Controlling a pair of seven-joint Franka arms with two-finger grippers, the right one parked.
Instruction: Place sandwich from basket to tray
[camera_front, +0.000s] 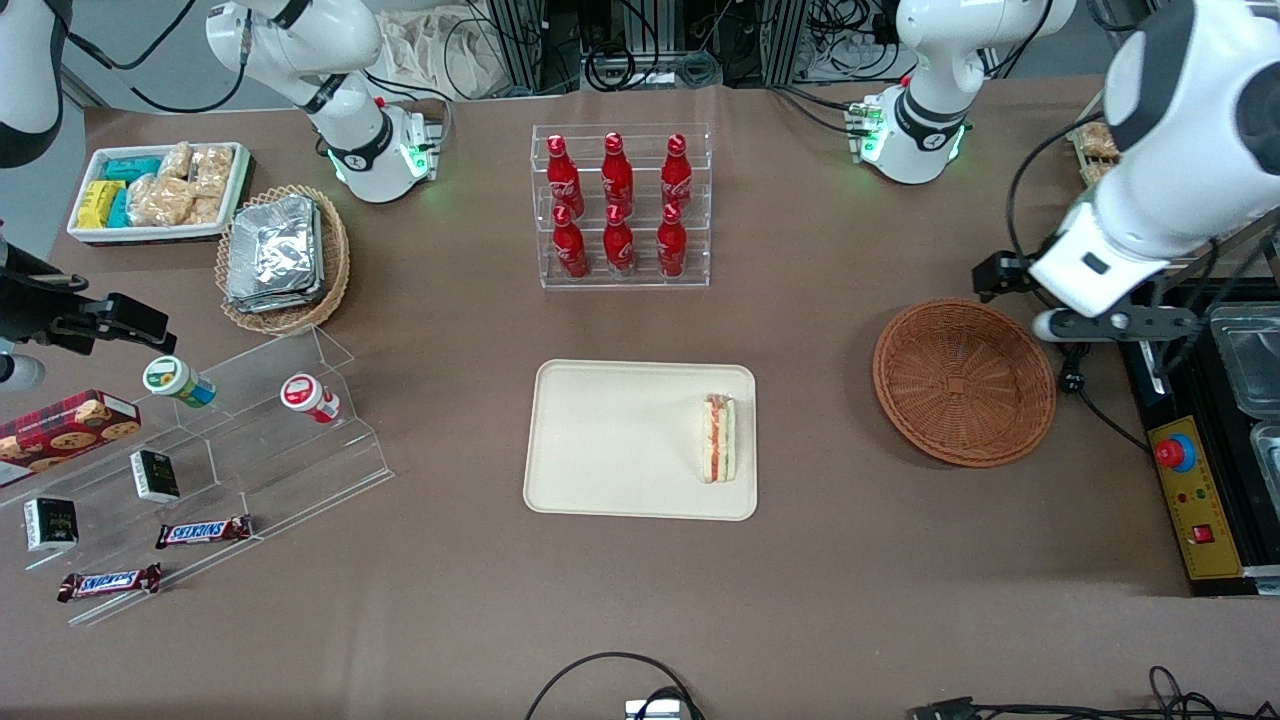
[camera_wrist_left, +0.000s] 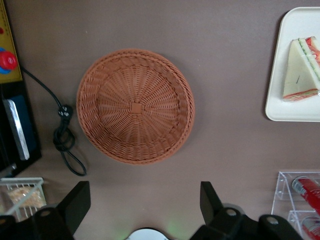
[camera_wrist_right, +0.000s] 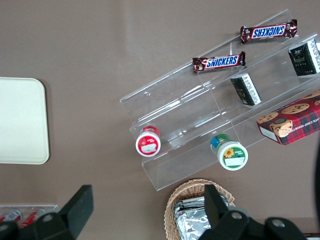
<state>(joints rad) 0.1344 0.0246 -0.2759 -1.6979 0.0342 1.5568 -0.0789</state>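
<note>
The sandwich (camera_front: 719, 438) lies on the tray (camera_front: 610, 440) against its edge toward the working arm, at about three o'clock of the tray's middle in the front view. The basket (camera_front: 964, 382) sits beside the tray on the bench (camera_front: 800, 600). The claw (camera_wrist_left: 142, 202) hangs above the basket, spread wide, holding nothing

"snickers" on two chocolate bars (camera_wrist_right: 219, 62) by the clear stand; bottle script probably coca-cola (camera_front: 617, 243)
</note>
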